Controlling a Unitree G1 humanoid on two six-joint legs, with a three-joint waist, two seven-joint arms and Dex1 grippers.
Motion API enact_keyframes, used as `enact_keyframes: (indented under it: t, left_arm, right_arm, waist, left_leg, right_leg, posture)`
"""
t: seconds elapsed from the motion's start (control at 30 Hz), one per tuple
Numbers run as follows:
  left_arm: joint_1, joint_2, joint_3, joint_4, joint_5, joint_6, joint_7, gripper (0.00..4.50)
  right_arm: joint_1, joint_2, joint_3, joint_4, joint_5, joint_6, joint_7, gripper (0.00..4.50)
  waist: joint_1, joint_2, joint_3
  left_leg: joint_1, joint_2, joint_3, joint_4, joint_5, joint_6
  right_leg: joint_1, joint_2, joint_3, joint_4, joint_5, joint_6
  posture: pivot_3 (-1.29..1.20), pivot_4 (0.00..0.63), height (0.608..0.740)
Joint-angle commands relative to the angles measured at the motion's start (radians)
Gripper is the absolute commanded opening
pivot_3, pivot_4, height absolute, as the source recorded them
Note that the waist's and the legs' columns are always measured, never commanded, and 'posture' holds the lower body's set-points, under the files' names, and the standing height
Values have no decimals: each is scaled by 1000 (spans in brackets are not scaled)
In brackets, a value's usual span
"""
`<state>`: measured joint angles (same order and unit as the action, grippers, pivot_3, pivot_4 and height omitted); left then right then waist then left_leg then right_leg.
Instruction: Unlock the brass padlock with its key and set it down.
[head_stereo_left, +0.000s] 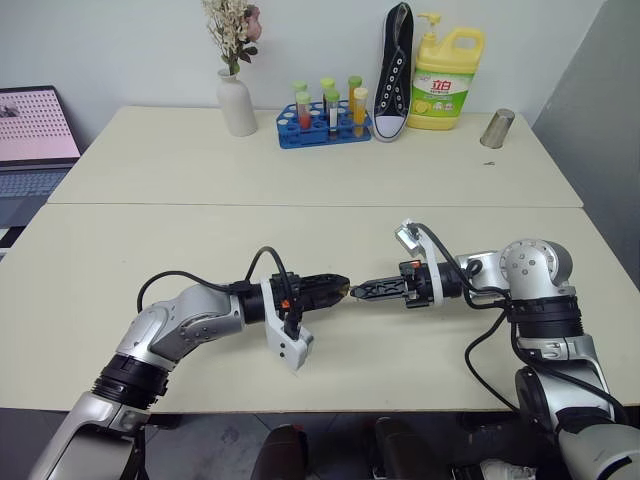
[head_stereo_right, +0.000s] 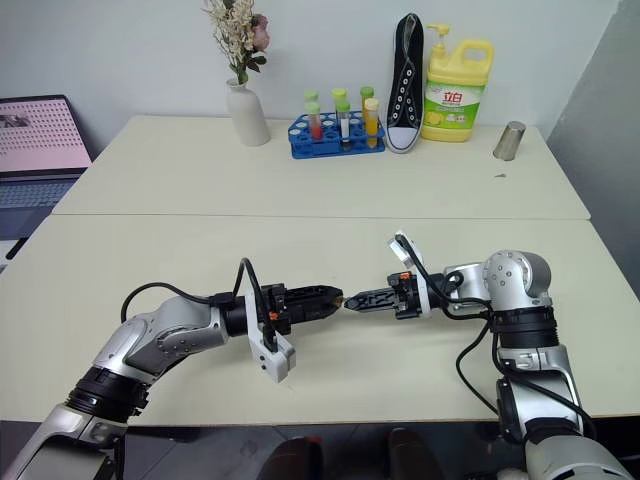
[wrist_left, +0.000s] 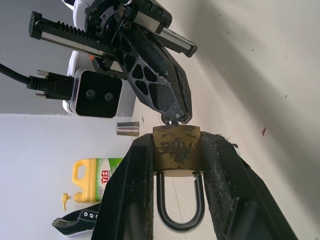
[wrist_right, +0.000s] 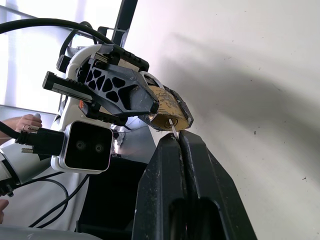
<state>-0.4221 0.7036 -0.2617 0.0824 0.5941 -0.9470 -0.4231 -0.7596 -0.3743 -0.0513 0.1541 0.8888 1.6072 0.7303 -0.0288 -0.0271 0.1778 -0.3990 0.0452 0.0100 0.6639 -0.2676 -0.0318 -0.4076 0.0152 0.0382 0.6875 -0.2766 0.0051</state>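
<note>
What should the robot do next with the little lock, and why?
Probably let go of the key with the right claw and set the lock down. The left claw clamps the brass padlock, its shackle looks popped open, and the right claw, shut on the key, has it at the lock's bottom.

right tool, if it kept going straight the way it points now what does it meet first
The brass padlock, clamped in the left tool. The right tool is shut on a thin key whose tip is already at the padlock's bottom face, so nothing lies between them.
</note>
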Motion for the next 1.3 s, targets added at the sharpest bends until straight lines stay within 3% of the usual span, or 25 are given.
enact_keyframes:
  t: [0.03, 0.13, 0.23, 0.47, 0.6, 0.87, 1.3]
  left_arm:
    - [8, -12, -19, -43, -22, -24, 13, 972]
    - [7, -16, -13, -42, -37, -8, 12, 972]
    - [5, -19, -8, -39, -50, 5, 12, 972]
    - [17, -35, 4, -43, -137, 62, -5, 972]
    - [27, -37, 6, -46, -193, 93, -19, 972]
    - [35, -32, 0, -62, -199, 68, -24, 972]
    - [25, -28, -4, -51, -194, 48, -33, 972]
  right_arm:
    - [-13, -18, 41, -101, 11, -58, 44, 0]
    - [26, -66, 110, -191, -5, -153, 114, 0]
    - [76, -146, 214, -276, -85, -309, 188, 624]
    - [167, -300, 347, -350, -268, -655, 354, 3090]
    - [210, -306, 334, -338, -334, -808, 378, 4480]
    - [265, -159, 170, -394, -215, -784, 251, 4500]
    - [256, -67, 198, -385, -226, -771, 190, 4500]
  waist:
    - [0, 0, 0]
    - [0, 0, 0]
    - [0, 0, 0]
    - [0, 0, 0]
    - [0, 0, 0]
    - [1, 0, 0]
    - [1, 0, 0]
  left_leg:
    - [0, 0, 0, 0, 0, 0]
    - [-1, 0, 0, 0, 0, 0]
    - [-1, 0, 0, 0, 0, 0]
    - [-1, 0, 0, 0, 0, 0]
    - [-1, 0, -1, 0, 0, 0]
    - [0, 0, 0, 0, 0, 0]
    - [0, 0, 0, 0, 0, 0]
  right_leg:
    - [0, 0, 0, 0, 0, 0]
    - [-1, 0, 0, 0, 0, 0]
    - [-1, 0, 0, -1, 0, 0]
    - [-1, 0, -1, -2, 0, 0]
    - [-1, 0, -1, -2, 0, 0]
    - [0, 0, 0, -1, 0, 0]
    - [0, 0, 0, 0, 0, 0]
  posture:
    - [0, 150, 740]
    - [0, 150, 740]
    - [0, 150, 740]
    - [0, 150, 740]
    - [0, 150, 740]
    - [0, 150, 740]
    - [0, 150, 740]
